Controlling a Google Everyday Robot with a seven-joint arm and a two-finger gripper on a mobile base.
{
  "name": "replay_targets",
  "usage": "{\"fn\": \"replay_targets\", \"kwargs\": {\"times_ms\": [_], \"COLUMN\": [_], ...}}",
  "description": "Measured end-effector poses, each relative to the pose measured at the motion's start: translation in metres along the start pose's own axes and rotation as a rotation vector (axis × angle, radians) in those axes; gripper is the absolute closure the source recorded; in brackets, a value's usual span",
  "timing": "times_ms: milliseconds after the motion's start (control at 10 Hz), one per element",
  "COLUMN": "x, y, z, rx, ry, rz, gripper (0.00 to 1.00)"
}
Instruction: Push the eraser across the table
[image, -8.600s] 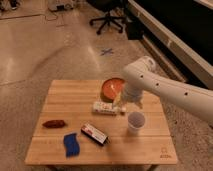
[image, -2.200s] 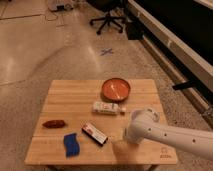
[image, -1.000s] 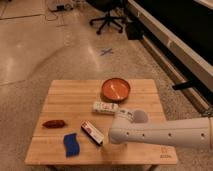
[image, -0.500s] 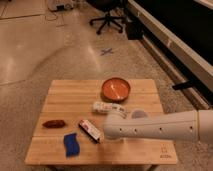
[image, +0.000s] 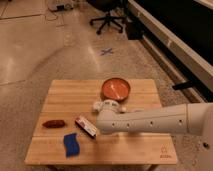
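Push step: gripper sits against the eraser's right end, lower centre-left.
Cannot tell its grip state. Next probably calls for a low, steady leftward shove across the table.

Looked like an office or lab workspace: polished speckled concrete floor, black wheeled office chair beyond the far edge of the square light wooden table, blue tape cross on the floor. Held a robot's gripper over the table's middle.

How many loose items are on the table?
5: bowl far side, white box just nearer, eraser centre beside the gripper, blue pad front left, red item left. The arm may hide more.
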Motion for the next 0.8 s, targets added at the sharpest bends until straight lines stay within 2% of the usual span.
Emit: {"fn": "replay_targets", "kwargs": {"times_ms": [500,800], "x": [0.020,0.026], "y": [-0.019,-0.020], "z": [-0.002,-0.011], "rx": [-0.010,0.007], "ry": [0.012,0.027], "rz": [-0.050,-0.051], "gripper": [0.20,0.20]}}
